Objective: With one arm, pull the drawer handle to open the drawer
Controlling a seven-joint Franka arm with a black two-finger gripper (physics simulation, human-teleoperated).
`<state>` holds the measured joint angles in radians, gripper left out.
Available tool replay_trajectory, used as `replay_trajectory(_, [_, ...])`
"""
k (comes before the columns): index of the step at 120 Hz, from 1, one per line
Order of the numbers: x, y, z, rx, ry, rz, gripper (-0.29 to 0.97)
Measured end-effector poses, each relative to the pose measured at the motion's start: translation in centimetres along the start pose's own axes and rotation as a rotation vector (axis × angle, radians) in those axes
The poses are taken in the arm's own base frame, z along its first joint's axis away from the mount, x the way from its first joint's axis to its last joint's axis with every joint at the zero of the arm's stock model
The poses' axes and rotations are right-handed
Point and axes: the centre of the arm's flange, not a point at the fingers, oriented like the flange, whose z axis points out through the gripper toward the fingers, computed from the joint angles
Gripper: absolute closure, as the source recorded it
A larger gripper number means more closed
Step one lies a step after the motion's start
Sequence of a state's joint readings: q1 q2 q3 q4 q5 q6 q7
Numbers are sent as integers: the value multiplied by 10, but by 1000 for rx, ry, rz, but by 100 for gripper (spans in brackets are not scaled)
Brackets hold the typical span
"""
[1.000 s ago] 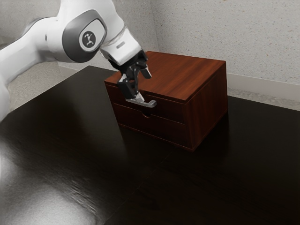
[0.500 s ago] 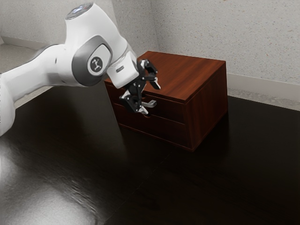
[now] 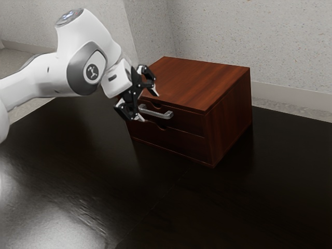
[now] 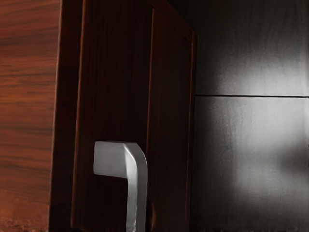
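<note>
Entry: the black two-finger gripper [image 3: 138, 100] is being held against the front face of the reddish-brown wooden two-drawer cabinet [image 3: 207, 85], at the end of the handle farther from the cabinet's near front corner. The fingers [image 3: 149, 86] are being held spread apart, one above and one below the bar, not clamped; contact with the bar cannot be read. This pose is judged to be bracketing the bar ahead of a closing grasp.

The brushed-metal bar handle [image 3: 157, 113] is mounted on the cabinet's upper drawer front [image 3: 184, 122], which is appearing flush with the cabinet, so the drawer is being taken as shut. In the wrist view the handle [image 4: 129, 186] is being seen close under the hand, its bent end standing off the wood.

The bar's long axis is running level, parallel to the cabinet's top front edge. The handle is projecting outward from the cabinet's front over the dark glossy table [image 3: 233, 207]; a pull is judged to be needed along that outward line, square to the bar.
</note>
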<state>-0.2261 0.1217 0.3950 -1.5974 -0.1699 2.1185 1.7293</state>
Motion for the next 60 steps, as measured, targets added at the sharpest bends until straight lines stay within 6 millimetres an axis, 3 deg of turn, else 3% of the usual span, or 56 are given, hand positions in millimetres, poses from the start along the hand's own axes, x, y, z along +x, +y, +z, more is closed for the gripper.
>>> replay_trajectory(28, [-5,1,5,-2,-3,28,22])
replay_trajectory(60, [-8,2,23,-15,-13,51,30])
